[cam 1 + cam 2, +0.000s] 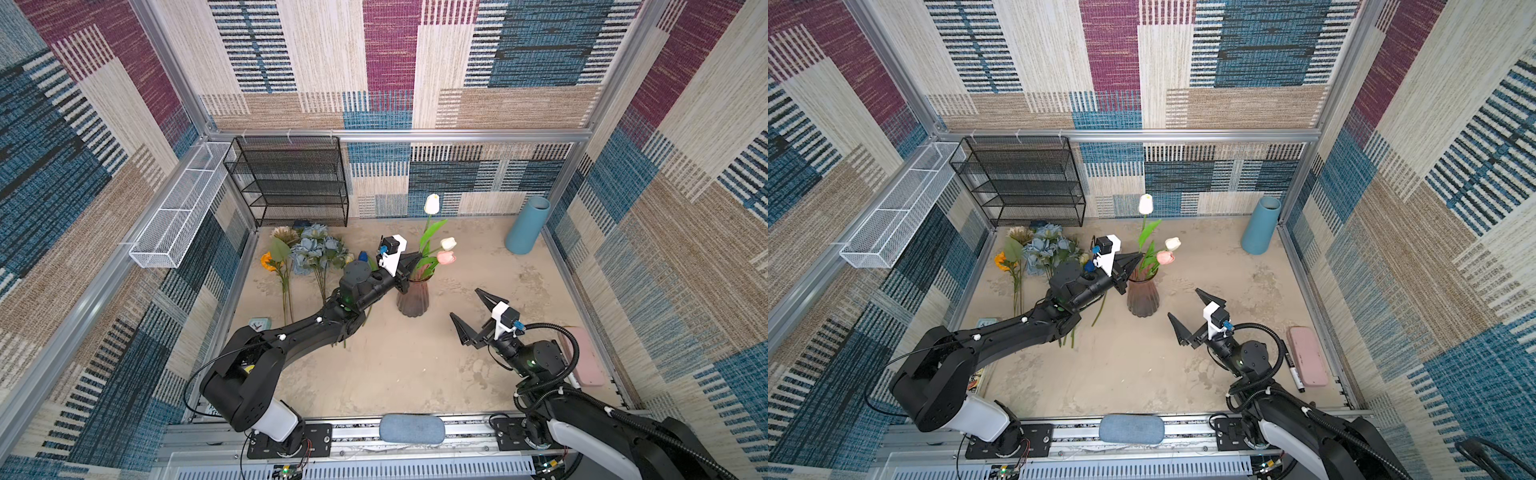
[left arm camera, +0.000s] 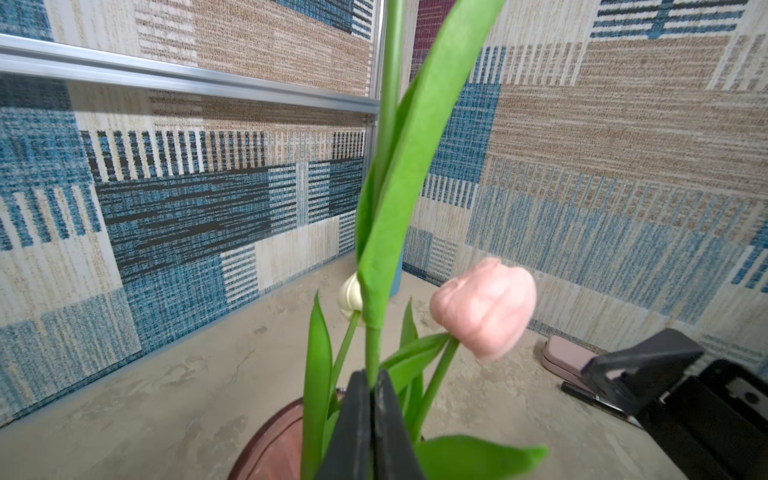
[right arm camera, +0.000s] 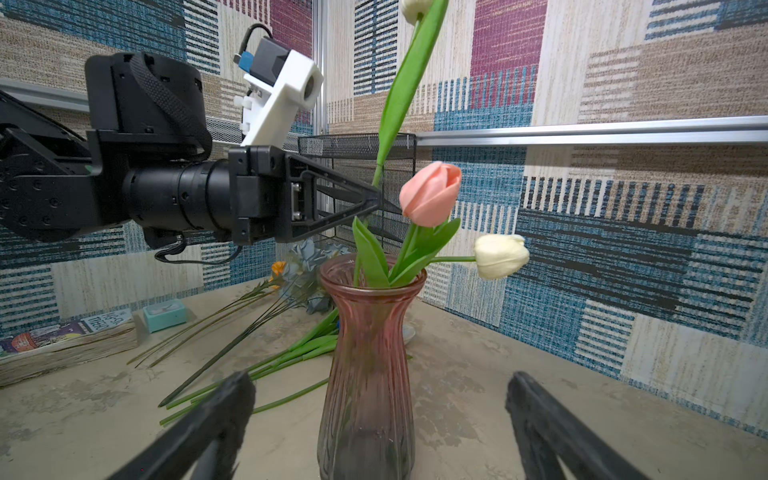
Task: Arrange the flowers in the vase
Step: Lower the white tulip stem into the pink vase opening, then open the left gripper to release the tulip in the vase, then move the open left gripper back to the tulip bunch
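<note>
A pink ribbed glass vase [image 1: 412,298] [image 3: 370,353] stands mid-table with a pink tulip [image 1: 446,257] and a cream tulip [image 1: 448,243] in it. My left gripper [image 1: 417,258] [image 2: 373,378] is just above the vase mouth, shut on the green stem of a tall white tulip [image 1: 432,203] whose lower end reaches into the vase. My right gripper [image 1: 465,304] [image 3: 380,379] stands open to the right of the vase, holding nothing and apart from it. More flowers lie at the left: a dusty-blue bunch [image 1: 318,249], an orange bloom [image 1: 268,261] and a beige bloom [image 1: 284,235].
A black mesh shelf [image 1: 291,178] and a white wire basket [image 1: 178,208] are at the back left. A blue cylinder [image 1: 528,226] stands in the back right corner. A pink case [image 1: 582,357] and a marker [image 1: 1293,370] lie by the right wall, a teal clock [image 1: 259,324] at the left.
</note>
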